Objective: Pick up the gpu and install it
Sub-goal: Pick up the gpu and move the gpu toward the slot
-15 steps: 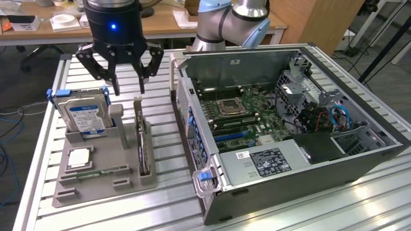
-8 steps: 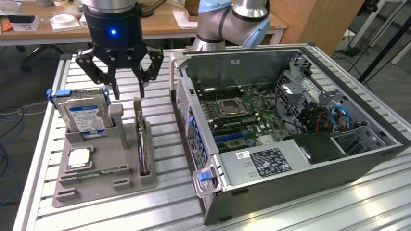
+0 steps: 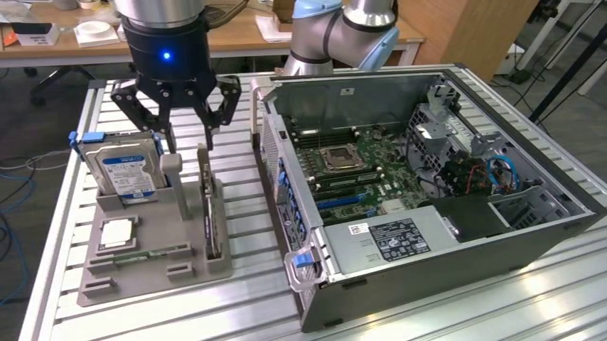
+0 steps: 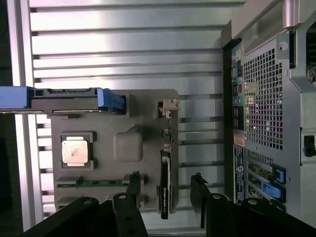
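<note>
Dark slat-thin gpu [image 3: 212, 213] stands edge-on in a grey holder [image 3: 142, 275], silvery bracket at one end; jaws open above it

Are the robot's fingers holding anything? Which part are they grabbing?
Nothing is held. The gripper is open, its fingers spread above the gpu, which stands on edge in the gray tray.
</note>
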Available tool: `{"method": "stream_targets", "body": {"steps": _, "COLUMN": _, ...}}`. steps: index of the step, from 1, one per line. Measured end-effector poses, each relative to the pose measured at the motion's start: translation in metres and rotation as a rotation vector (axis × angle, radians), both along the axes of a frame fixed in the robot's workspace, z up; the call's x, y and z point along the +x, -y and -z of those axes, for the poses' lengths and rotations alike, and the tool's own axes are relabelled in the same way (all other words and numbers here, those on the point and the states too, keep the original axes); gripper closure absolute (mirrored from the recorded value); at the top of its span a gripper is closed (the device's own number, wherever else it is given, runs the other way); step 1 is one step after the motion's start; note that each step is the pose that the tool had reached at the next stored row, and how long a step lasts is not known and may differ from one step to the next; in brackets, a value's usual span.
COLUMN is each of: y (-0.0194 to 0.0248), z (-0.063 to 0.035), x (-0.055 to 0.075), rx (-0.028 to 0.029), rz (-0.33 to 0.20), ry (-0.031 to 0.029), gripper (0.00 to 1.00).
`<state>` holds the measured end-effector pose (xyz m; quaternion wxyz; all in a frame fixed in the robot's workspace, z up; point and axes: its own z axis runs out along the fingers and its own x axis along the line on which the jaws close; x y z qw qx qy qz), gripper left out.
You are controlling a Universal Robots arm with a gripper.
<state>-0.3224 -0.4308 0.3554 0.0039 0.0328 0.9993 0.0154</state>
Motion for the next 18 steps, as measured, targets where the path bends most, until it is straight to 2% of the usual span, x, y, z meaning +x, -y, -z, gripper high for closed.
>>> {"method": "stream_targets", "body": {"steps": 11, "y": 0.0040, "z": 0.0066, "x": -0.0038, "rx": -0.0031, "rz": 0.000, "ry": -0.0001, "gripper": 0.47}}
{"method": "stream_targets", "body": {"steps": 18, "y": 0.0043, "z": 0.0080, "x": -0.0046, "rx": -0.0033, "rz": 0.000, "ry": -0.0001, "gripper": 0.47}}
